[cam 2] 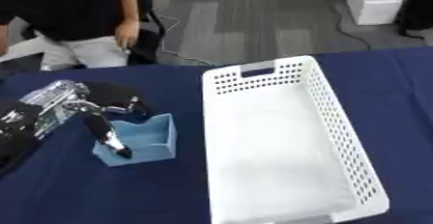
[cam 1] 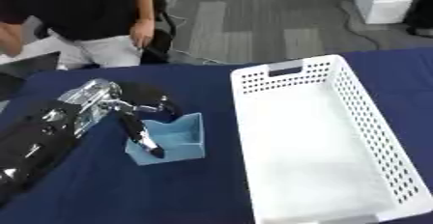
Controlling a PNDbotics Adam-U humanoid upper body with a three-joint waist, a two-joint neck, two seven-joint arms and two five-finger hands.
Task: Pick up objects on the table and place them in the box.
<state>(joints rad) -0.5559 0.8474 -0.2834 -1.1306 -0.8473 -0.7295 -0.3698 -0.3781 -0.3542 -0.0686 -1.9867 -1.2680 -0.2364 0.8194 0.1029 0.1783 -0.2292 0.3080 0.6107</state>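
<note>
Black and shiny, the robot's left hand (cam 1: 139,121) pinches the near wall of a small blue open box (cam 1: 173,141) on the blue tabletop (cam 1: 101,194), beside the empty white basket (cam 1: 372,136); it looks light and bendy.

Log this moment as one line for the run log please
left hand: curled round small light-blue open box | white perforated plastic basket: empty | dark blue tablecloth | right hand: unseen

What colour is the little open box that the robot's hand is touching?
Light blue box; clearest in the left eye view.
</note>
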